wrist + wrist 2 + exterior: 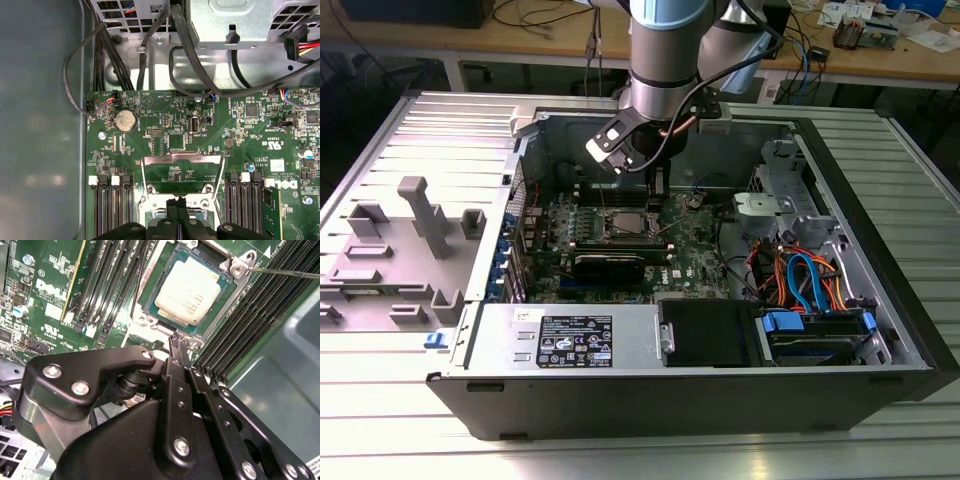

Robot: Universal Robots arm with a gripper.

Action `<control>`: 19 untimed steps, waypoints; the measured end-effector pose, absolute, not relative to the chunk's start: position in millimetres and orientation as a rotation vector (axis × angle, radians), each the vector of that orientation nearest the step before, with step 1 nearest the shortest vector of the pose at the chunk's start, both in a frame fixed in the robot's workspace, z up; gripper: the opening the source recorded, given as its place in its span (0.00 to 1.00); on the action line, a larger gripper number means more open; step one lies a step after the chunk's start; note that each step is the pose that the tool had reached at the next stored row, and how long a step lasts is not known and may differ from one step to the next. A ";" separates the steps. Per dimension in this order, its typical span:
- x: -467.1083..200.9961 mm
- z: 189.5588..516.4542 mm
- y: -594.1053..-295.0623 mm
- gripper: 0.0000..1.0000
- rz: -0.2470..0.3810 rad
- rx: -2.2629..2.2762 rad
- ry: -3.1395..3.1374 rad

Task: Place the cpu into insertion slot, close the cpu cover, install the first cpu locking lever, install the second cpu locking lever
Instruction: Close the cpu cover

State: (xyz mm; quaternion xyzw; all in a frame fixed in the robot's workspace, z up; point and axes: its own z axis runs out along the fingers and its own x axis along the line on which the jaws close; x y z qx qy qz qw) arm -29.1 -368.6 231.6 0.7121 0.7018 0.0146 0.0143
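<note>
Squarely in its socket, the cpu (187, 290) lay flat with its silver top facing up. It was near-square, so no long axis stood out; in the exterior view its edges ran parallel to the walls of the case (890, 270). The gripper (177, 202) hung just at the socket's near edge, its jaws narrow, fingertips almost touching, with nothing seen between them. The cpu cover (182, 159) stood raised on the far side of the socket, green board showing through its square opening. A thin lever rod (287, 273) ran off from a lug at one socket corner.

Room was tight: memory slots (240, 325) flanked the socket closely on two sides. In the exterior view, a black card (610, 265) lay just at 6 o'clock of the socket, and a drive cage (795, 190) with orange and blue cables (805, 280) sat toward 3 and 4 o'clock. Grey fixtures (420, 205) stood at 9 o'clock, well apart, on the ribbed desk (640, 455).
</note>
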 end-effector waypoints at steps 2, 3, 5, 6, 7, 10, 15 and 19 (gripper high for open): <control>-27.5 233.1 -368.6 0.11 0.046 2.217 2.185; -25.0 233.2 -368.6 0.11 0.046 2.217 2.185; -22.3 233.2 -368.6 0.11 0.046 2.217 2.185; -21.3 233.2 -368.6 0.11 0.046 2.217 2.185; -21.2 233.3 -368.6 0.11 0.046 2.217 2.185; -21.1 238.8 -368.6 0.11 0.046 2.217 2.185; -20.7 251.5 -368.6 0.11 0.045 2.217 2.185; -16.2 255.1 -368.6 0.11 0.046 2.217 2.185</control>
